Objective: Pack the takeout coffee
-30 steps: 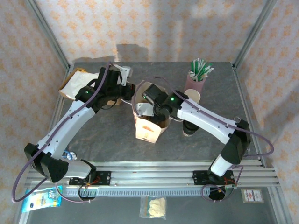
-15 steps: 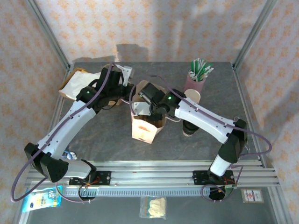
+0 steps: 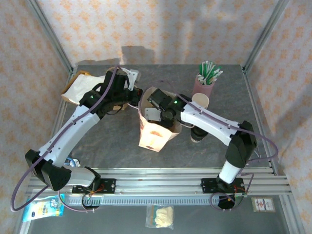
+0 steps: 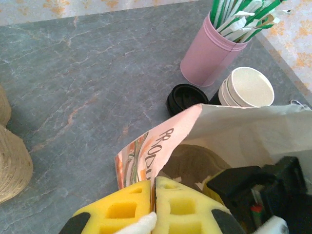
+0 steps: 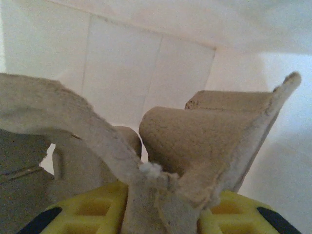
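L gripper clamped on bag rim, holding mouth open. R gripper pinches pulp tray inside bag. coffee on table near bag, not packed yet. I'd seat tray flat on bottom before letting go — no tugging rim.

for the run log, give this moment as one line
left fingers: pinch bag rim | right fingers: grip pulp carrier inside bag
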You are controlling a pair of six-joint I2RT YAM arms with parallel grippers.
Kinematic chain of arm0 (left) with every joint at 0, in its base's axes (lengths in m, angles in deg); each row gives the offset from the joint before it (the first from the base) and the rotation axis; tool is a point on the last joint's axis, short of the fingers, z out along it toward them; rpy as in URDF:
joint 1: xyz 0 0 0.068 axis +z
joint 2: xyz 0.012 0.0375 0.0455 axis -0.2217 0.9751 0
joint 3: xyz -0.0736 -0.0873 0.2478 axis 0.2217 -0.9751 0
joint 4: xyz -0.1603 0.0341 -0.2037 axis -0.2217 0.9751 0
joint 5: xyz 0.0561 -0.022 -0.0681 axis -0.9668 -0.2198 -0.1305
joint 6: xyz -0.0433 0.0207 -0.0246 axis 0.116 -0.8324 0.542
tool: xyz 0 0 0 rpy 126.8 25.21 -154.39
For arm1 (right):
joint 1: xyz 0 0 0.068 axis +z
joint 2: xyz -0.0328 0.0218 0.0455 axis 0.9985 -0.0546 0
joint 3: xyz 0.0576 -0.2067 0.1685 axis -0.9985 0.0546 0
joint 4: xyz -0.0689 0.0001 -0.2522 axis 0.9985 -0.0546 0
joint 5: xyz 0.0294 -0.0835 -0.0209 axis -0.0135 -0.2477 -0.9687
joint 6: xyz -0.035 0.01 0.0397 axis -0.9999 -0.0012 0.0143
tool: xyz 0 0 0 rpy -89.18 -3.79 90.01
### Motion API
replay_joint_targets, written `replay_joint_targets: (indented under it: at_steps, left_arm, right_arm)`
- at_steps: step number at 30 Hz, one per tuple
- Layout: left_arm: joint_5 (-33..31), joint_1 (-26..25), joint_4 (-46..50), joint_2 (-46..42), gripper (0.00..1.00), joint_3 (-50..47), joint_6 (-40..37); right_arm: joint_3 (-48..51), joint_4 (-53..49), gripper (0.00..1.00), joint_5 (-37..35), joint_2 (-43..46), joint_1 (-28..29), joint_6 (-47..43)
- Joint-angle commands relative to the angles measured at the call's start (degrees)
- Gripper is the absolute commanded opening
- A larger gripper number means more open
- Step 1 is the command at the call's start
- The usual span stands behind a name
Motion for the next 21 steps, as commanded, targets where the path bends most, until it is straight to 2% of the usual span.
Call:
replay_joint_targets:
  at_steps: [1, 12, 21]
  left_arm:
    - [-0.04, -0.27, -1.37, -1.93, 0.00, 1.07, -0.40]
    - [0.95, -0.27, -2.40, -1.97, 0.00, 0.60, -0.11]
    - [2.44, -0.31, -5.39, -3.84, 0.00, -3.66, 0.32]
  right_arm:
    - [2.22, -0.42, 0.31, -1.08, -1.56, -1.02, 1.52]
    - [4.35, 0.88, 0.31, -1.78, -4.27, -2.49, 2.79]
    - [1.61, 0.85, 0.30, 4.47, -7.86, -2.39, 2.16]
